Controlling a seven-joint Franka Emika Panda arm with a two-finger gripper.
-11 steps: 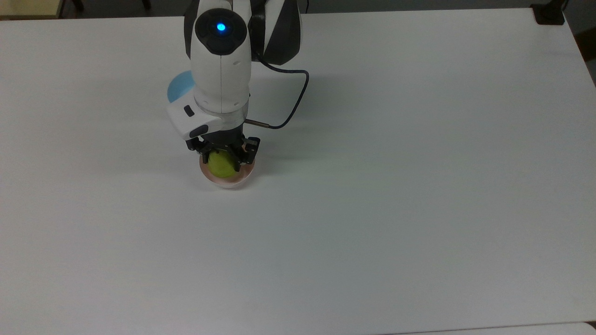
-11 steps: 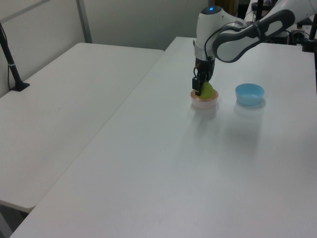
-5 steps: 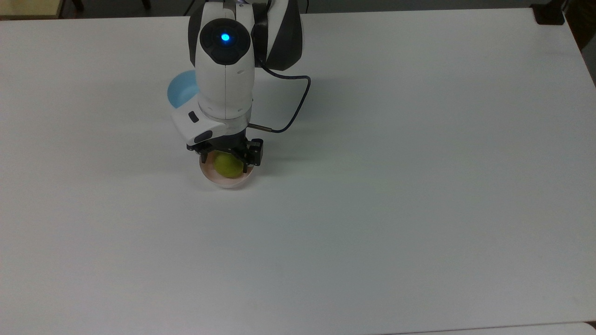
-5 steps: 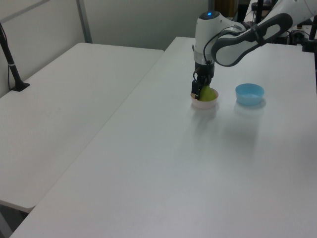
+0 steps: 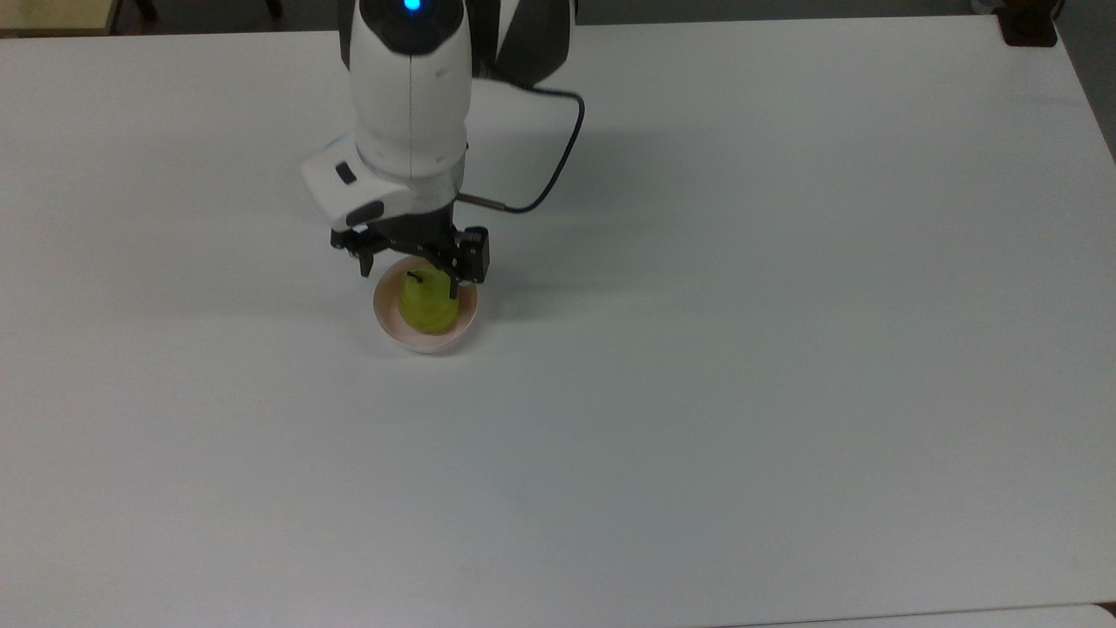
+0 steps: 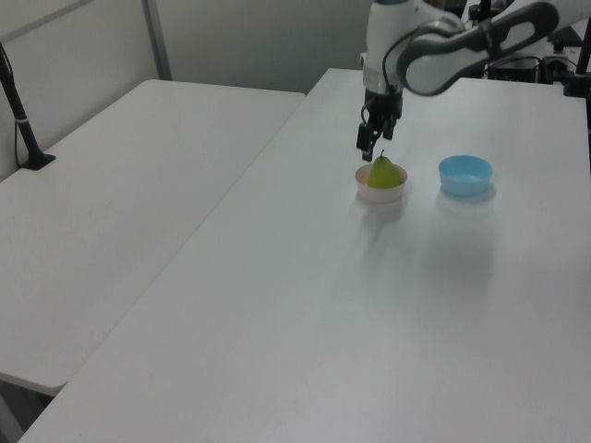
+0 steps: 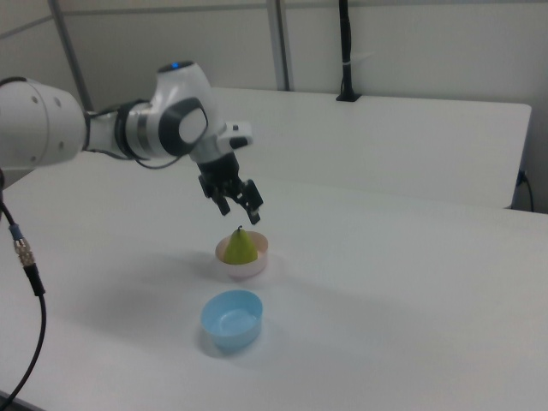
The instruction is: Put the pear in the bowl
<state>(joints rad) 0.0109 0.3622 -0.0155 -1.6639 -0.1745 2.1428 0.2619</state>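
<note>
Pear: the pear (image 5: 425, 303) (image 6: 385, 172) (image 7: 241, 247) stands upright inside the bowl, stem up, free of the claw.
Bowl: the pale pink bowl (image 5: 390, 324) (image 6: 365, 191) (image 7: 257, 267) sits on the white table (image 5: 741, 349) (image 6: 388, 314) (image 7: 402, 282), holding the pear.
Claw: the claw (image 5: 410, 263) (image 6: 371, 148) (image 7: 238, 200) hangs just above the pear, at 12 o'clock from it in the top view; its fingers are spread wide and hold nothing.
Blue bowl: a light blue bowl (image 6: 465, 174) (image 7: 230, 319) lies near the pink one, at 3 o'clock from it in the left view and at 6 o'clock in the right view, apart from it.
</note>
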